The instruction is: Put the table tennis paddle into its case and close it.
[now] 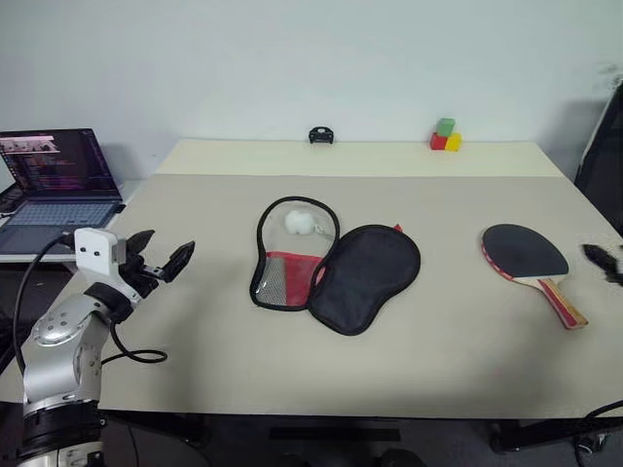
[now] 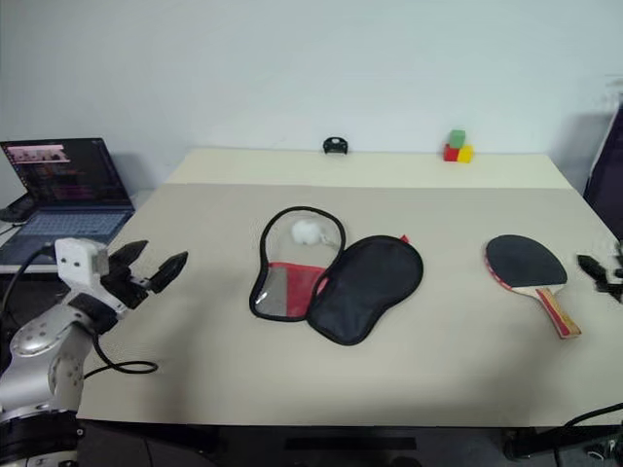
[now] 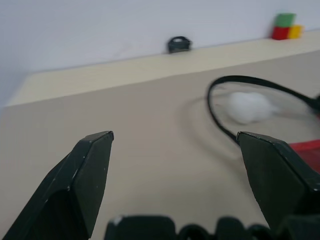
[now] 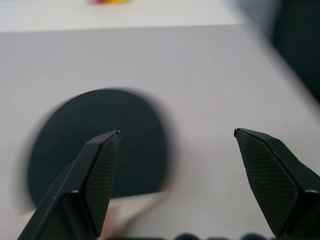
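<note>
Count on the bench:
- 1 table tennis paddle, right side.
- 1 case, lying open in two halves, middle of the bench.
- 1 white pom-pom, inside the open case.
- 3 small blocks stacked at the far edge: 1 green, 1 red, 1 yellow.
- 1 small black object at the far edge; what it is can't be made out.

Off the bench: 1 laptop, screen lit, on a side surface to the left.

Tools: 2, left tool and right tool, with 2 black fingers each.
</note>
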Tool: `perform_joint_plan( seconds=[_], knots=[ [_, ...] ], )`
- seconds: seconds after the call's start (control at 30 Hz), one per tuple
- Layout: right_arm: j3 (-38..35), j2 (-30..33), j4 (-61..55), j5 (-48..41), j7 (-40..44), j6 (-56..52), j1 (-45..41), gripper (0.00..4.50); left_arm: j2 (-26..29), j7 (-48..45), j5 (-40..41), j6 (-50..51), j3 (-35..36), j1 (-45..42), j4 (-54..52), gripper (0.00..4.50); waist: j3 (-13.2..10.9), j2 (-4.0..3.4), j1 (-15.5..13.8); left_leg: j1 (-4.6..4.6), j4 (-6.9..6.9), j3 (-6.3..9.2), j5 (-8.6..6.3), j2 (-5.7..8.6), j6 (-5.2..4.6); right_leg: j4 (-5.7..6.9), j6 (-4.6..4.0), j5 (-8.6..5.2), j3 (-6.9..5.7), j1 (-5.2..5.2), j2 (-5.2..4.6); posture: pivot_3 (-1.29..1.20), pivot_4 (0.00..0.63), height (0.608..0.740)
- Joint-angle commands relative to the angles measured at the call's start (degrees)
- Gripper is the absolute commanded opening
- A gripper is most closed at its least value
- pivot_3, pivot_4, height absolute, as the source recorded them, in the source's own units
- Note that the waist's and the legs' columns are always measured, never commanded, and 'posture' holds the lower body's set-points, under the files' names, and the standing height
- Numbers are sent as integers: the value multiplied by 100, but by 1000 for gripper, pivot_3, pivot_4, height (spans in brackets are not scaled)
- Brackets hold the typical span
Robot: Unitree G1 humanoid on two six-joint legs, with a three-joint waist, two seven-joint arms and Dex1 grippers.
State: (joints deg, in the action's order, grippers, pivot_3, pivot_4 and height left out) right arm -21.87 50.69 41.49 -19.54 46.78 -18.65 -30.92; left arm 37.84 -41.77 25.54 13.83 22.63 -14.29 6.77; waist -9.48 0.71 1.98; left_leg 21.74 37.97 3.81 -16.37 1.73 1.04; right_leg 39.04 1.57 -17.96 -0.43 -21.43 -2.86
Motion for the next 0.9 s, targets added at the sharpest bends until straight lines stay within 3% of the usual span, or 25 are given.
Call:
perform_joint_plan(
  seconds=[0.03, 0.23, 0.4, 0.5, 0.6, 0.9],
  knots=[
    [134, -176, -1591, -516, 339, -724, 233, 3979, 239, -393, 216, 230, -112, -77, -376, 4333, 0, -3, -7, -1, 1, 0, 0, -1, 0, 3, 0, 0, 0, -1, 0, 0, 150, 740],
    [295, -510, -3328, -1045, 216, -1801, 662, 3979, 452, -883, 462, 627, -288, -451, -444, 4333, -2, -3, -79, 10, 3, 17, 0, 2, 0, -4, 0, 0, -14, -4, 0, 0, 150, 740],
    [775, -694, -4879, -1494, 92, -2890, 1254, 3979, 717, -1833, 754, 1040, -729, -919, -486, 4333, -1, -3, -134, 11, 2, 22, 0, 4, 0, -6, -1, 0, -15, -5, -1, 0, 150, 740],
    [814, -754, -5260, -1692, -103, -3372, 1406, 3979, 765, -2110, 665, 1056, -951, -1173, -349, 4333, -2, -3, -154, 12, 3, 19, 0, 6, -1, -5, -1, 0, -12, -6, -1, 0, 150, 740],
    [802, -872, -5487, -1880, -368, -3784, 1476, 4481, 759, -2363, 637, 1140, -1161, -1392, -310, 4333, -2, -2, -153, 11, 3, 20, -1, 6, -1, -5, -1, 0, -14, -6, -1, 0, 150, 740],
    [1037, -1747, -5585, -2122, -1445, -4716, 1242, 4481, 640, -2597, 626, 1221, -1514, -1644, -416, 4333, -2, -2, -136, 12, 2, 21, -1, 6, -2, -4, -1, -1, -12, -8, 2, 0, 150, 740]
  ],
)
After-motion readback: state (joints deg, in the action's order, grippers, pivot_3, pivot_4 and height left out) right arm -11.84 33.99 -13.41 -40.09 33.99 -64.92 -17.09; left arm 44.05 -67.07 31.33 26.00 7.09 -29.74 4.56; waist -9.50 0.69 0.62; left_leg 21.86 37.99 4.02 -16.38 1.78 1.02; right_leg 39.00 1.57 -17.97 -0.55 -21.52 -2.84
